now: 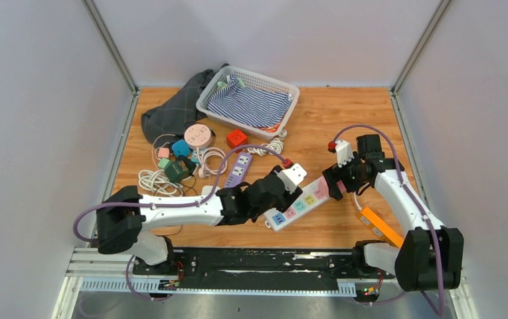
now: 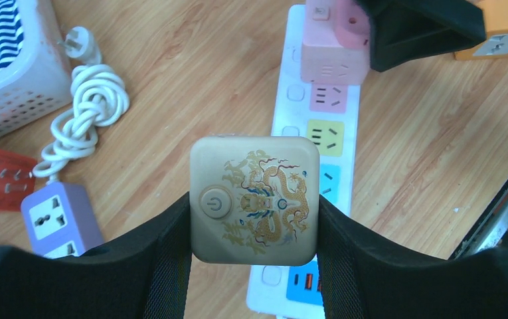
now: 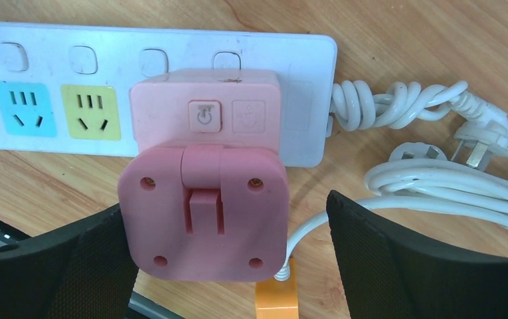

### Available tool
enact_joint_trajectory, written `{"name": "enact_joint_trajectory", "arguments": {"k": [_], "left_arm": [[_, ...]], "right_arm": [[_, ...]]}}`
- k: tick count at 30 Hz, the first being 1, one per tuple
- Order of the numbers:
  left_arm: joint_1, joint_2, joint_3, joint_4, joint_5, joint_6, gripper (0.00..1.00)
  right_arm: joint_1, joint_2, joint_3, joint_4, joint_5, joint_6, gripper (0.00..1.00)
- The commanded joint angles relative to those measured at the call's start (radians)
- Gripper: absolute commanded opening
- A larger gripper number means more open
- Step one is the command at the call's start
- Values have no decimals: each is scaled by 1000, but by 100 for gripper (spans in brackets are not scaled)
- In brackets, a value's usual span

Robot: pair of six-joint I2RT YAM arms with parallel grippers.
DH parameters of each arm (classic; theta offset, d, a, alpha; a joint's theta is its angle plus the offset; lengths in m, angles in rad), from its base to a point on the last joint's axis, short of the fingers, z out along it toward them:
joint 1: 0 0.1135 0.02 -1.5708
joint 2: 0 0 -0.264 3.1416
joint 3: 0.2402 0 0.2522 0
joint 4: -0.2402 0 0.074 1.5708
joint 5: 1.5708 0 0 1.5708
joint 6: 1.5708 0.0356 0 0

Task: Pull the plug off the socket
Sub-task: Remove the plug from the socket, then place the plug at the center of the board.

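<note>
Beige plug (image 2: 254, 199) clamped in left hand (image 2: 254, 209), right hand (image 3: 223, 206) spread around pink plug (image 3: 204, 133)

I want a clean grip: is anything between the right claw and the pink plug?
No: a white cord lies on the table below the open right claw.

Bright, even light; sharp, soft-shadowed.
</note>
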Motion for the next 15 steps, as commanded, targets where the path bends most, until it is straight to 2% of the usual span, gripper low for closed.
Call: {"name": "enact_joint_trajectory", "arguments": {"k": [1,9,15], "left_arm": [[41,-95,-70,28,20,-29,0],[285,-292,-210,33,139,-179,0],[464,-398,-249,34,137,-280,0]], "right_arm": [[-2,-64,14,-35,-29,-15,100],[-2,-249,12,-76,-172,-70,100],[-6,-364,-4,-58,-143,-85,100]]}}
